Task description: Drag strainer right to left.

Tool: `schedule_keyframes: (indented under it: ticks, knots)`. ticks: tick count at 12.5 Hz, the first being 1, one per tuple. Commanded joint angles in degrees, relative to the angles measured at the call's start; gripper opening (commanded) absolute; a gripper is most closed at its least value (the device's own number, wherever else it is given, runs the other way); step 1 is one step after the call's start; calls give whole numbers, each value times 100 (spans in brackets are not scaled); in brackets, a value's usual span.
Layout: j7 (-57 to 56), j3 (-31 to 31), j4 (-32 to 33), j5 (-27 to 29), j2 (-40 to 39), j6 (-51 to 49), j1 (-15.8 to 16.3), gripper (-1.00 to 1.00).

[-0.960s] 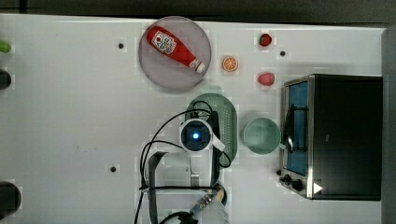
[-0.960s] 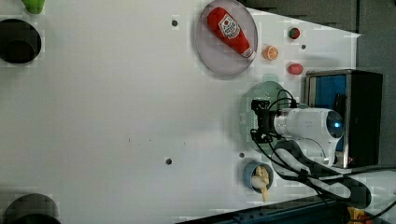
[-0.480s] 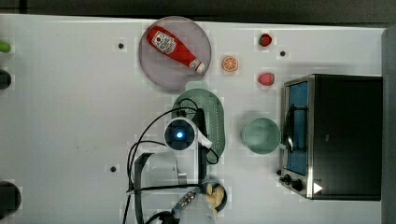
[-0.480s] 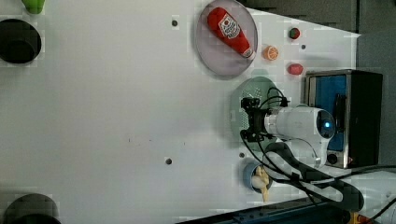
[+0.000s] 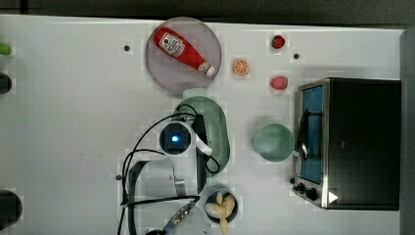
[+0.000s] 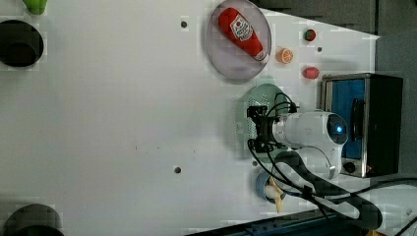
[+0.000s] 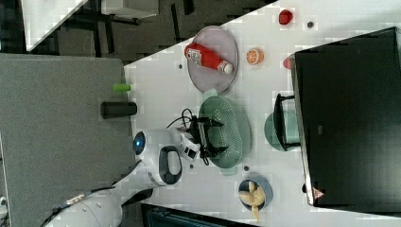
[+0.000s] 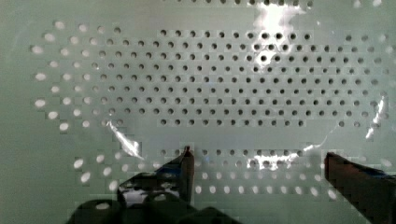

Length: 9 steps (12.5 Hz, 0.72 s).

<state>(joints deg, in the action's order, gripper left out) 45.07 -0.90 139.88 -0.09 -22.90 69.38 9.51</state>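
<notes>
While the white robot arm (image 5: 161, 171) reaches in from six o'clock in the top view, its claw (image 7: 211, 137) sits inside the strainer (image 5: 215, 132) with the two fingers spread wide and nothing between them. The wrist view shows both dark fingertips (image 8: 184, 168) down close to the strainer's hole-dotted green base (image 8: 224, 84); whether they touch it cannot be told.

The strainer is a pale green oblong lying near the middle of the white table (image 5: 73, 122) in the top view. A grey plate (image 5: 169, 76) sits just beside the strainer's tab handle at eleven o'clock from it and carries a red ketchup bottle (image 5: 183, 49) lying on its side. A smaller round green bowl (image 5: 273, 142) stands apart at three o'clock from the strainer, next to a black toaster oven (image 5: 362, 142). A blue bowl holding pale pieces of food (image 5: 221, 205) rests at six o'clock from the strainer. An orange slice (image 5: 240, 67) and two small red fruits (image 5: 279, 82) lie between twelve and two o'clock from the strainer.
</notes>
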Motion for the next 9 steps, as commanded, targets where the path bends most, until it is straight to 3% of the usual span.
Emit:
schedule_keyframes:
  ticks: [1, 9]
  knots:
    - [325, -20, -228, -24, 21, -268, 195, 100]
    - [1902, -80, -478, -21, 24, -636, 923, 100]
